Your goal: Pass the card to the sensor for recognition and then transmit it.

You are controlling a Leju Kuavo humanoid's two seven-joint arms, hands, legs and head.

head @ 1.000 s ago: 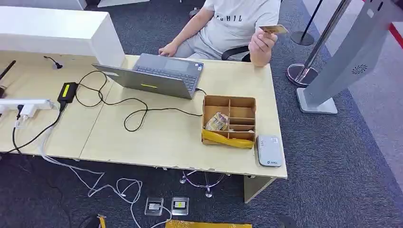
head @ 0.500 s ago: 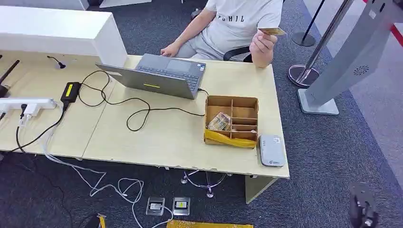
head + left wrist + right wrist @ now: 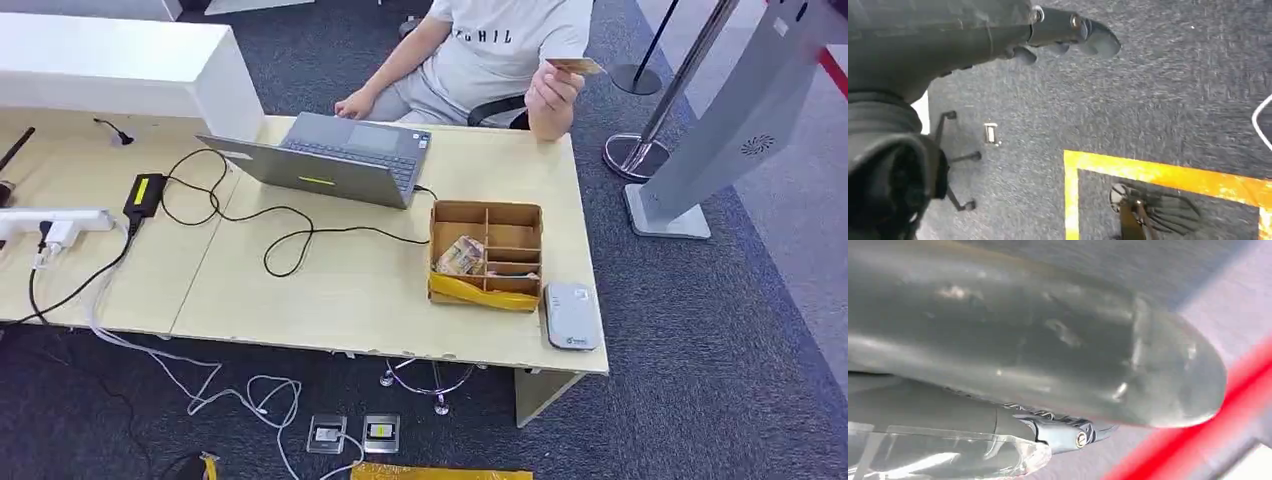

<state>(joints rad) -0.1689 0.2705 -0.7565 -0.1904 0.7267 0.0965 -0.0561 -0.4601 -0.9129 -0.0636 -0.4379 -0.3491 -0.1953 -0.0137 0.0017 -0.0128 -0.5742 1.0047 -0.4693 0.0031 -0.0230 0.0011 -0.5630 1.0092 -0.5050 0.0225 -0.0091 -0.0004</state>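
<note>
Card [image 3: 575, 66] sits at the upper right of the head frame, pinched in a person's hand [image 3: 548, 92] above the far edge of the surface [image 3: 330, 290]; we do not hold it yet. Our left hand [image 3: 1063, 35] hangs over the carpet with its fingers loosely apart and nothing in them. Of our right hand [image 3: 1058, 370] we cannot tell whether the fingers are apart or together, since the wrist picture is blurred and taken up by the thumb.

The sensor [image 3: 571, 316], a flat grey reader, lies at the lower right of the surface, just beside the cardboard box [image 3: 486, 256]. We judge the risk to lie in the handover: the card is thin and held well apart from us, so a poor pinch could drop it. Swinging it down, we might also clip the box wall or nudge the reader off the near edge.

Against the picture half a second back, a dark hand at the lower right has gone from the head frame, and the whole scene has shifted slightly.
</note>
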